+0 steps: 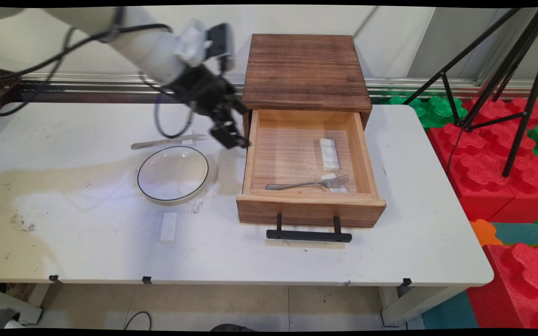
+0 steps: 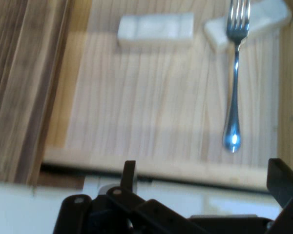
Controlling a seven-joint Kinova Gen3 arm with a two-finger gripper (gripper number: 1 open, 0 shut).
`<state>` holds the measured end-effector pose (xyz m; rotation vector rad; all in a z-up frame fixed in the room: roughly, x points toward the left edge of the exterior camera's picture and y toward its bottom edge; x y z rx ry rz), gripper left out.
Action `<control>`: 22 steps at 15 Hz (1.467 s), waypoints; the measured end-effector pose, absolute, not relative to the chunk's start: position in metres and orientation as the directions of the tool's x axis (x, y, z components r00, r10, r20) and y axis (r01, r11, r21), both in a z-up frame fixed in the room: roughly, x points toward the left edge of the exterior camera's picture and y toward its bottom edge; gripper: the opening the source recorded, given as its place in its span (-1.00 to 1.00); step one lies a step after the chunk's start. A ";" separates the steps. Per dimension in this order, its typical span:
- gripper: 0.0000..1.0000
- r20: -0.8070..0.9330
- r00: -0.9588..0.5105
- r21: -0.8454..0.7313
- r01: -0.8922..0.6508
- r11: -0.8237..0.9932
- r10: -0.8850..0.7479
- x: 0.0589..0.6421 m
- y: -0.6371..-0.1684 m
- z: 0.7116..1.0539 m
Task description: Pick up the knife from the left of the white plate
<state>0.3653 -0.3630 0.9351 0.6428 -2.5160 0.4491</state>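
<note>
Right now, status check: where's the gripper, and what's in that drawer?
Gripper open, empty, at the open drawer's left wall. Inside: fork, two white blocks. Beside it on the table: knife, plate.

Main view: high above the table's (image 1: 87, 252) near side, facing the wall. Hand view: close, looking into the open drawer (image 1: 308, 207) (image 2: 136, 126). Shared: drawer interior with fork (image 1: 308, 184) (image 2: 234, 73).

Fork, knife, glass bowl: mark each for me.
fork (image 1: 307, 184): main view, on the middle of its handle, lying in the open drawer.
knife (image 1: 168, 141): main view, on the middle of its length, on the table.
glass bowl (image 1: 141, 163): main view, on its dark left rim.
</note>
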 end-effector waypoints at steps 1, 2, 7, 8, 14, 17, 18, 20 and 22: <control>1.00 0.533 -0.765 -0.190 -0.525 0.830 -0.362 0.375 -0.356 0.937; 1.00 0.520 -0.768 -0.194 -0.532 0.824 -0.373 0.386 -0.348 0.939; 1.00 0.452 -0.766 -0.188 -0.583 0.790 -0.457 0.431 -0.317 0.938; 1.00 0.436 -0.765 -0.187 -0.592 0.784 -0.474 0.438 -0.314 0.937; 1.00 0.344 -0.757 -0.202 -0.637 0.744 -0.555 0.478 -0.334 0.921; 1.00 0.315 -0.753 -0.210 -0.649 0.731 -0.578 0.492 -0.349 0.914; 1.00 0.302 -0.753 -0.215 -0.651 0.728 -0.584 0.499 -0.356 0.910; 1.00 0.282 -0.753 -0.223 -0.655 0.722 -0.595 0.510 -0.370 0.904; 1.00 0.259 -0.750 -0.230 -0.660 0.715 -0.609 0.523 -0.385 0.896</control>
